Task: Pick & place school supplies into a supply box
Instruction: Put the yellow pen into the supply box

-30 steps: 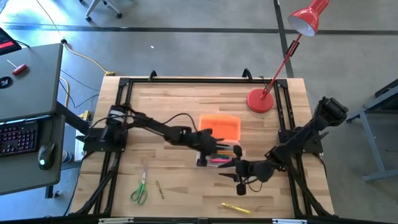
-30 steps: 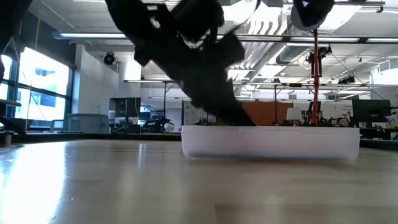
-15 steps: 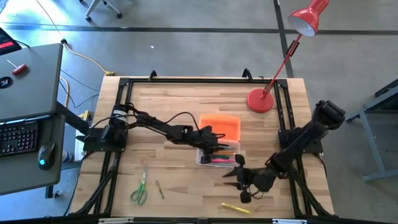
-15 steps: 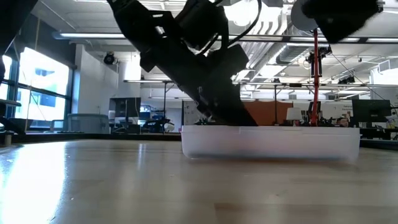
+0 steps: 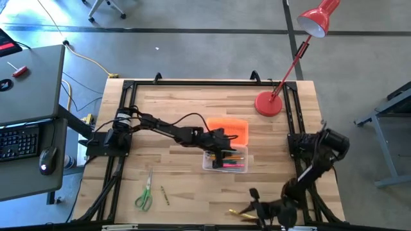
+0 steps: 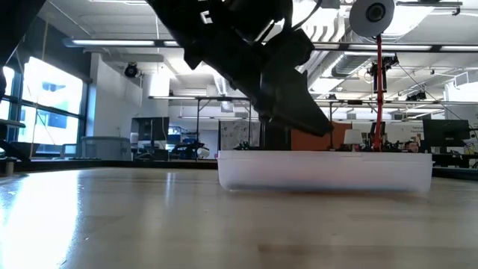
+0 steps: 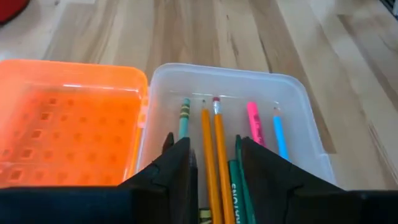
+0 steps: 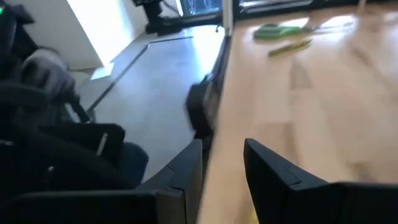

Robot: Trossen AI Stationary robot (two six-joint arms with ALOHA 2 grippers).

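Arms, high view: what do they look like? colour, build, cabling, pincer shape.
Both arms are dark, nearly black, built of slim jointed segments, with no markings I can read. A black cable loops along the left arm. The left pincer has two broad, flat, matte black fingers with angular tips, seen in its wrist view. The right pincer has the same two dark wedge-shaped fingers.
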